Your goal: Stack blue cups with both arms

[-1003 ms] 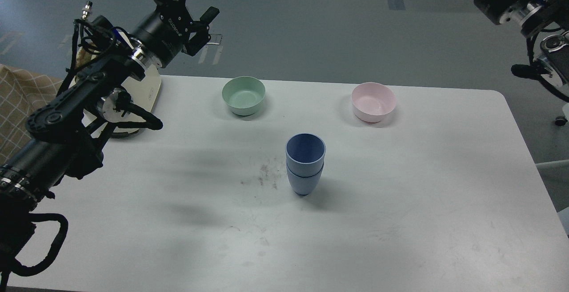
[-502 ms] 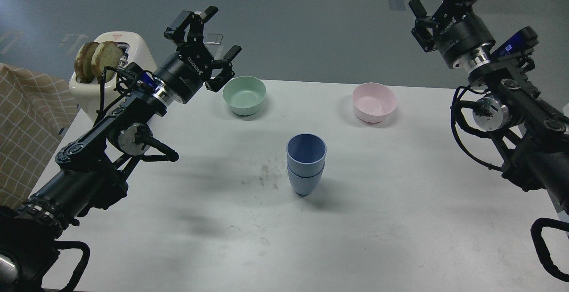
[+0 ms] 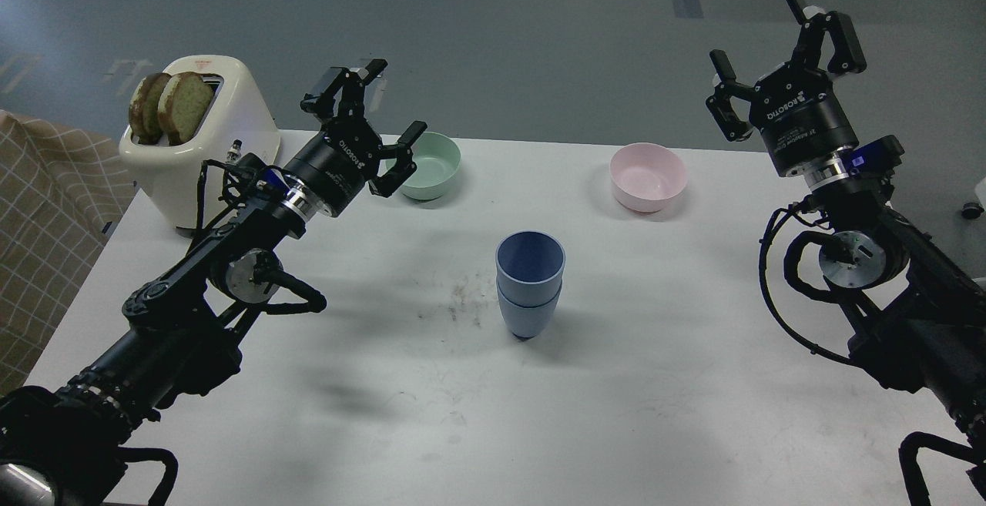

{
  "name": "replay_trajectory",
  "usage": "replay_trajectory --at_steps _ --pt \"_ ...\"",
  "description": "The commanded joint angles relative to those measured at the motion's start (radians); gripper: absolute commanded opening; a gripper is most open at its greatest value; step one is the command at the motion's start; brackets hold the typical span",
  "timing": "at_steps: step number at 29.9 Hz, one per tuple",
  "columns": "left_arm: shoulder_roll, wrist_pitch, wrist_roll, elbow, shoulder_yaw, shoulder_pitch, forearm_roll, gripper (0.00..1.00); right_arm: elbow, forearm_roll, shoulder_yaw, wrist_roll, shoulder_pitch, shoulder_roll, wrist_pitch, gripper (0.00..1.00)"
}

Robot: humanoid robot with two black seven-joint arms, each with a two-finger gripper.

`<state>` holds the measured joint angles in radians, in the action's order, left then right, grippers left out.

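The two blue cups stand upright in the middle of the white table, one nested inside the other, the upper rim showing a darker blue inside. My left gripper is open and empty, raised at the back left, just left of the mint-green bowl. My right gripper is open and empty, raised at the back right beyond the pink bowl. Both grippers are well away from the cups.
A mint-green bowl and a pink bowl sit near the table's far edge. A white toaster with two slices of toast stands at the back left corner. A checked cloth lies left of the table.
Both arms have swung inward and down over the table: the left gripper moved right toward the green bowl, the right gripper came down at the right. The stacked cups have not moved.
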<state>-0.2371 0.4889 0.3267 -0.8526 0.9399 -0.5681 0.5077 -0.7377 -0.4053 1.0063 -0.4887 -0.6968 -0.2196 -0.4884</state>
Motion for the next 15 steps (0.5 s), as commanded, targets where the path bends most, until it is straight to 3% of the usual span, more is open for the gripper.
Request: replay_trajectory --at_steps 1,15 --pt "0.010 0.000 -0.003 -0.005 0.005 0.004 0.002 0.98 -0.019 -0.001 0.020 0.000 0.008 0.000 0.000 1.00" --pt "0.010 0.000 -0.032 -0.051 0.054 0.011 0.000 0.98 -0.080 -0.006 0.025 0.000 0.033 -0.004 0.000 1.00"
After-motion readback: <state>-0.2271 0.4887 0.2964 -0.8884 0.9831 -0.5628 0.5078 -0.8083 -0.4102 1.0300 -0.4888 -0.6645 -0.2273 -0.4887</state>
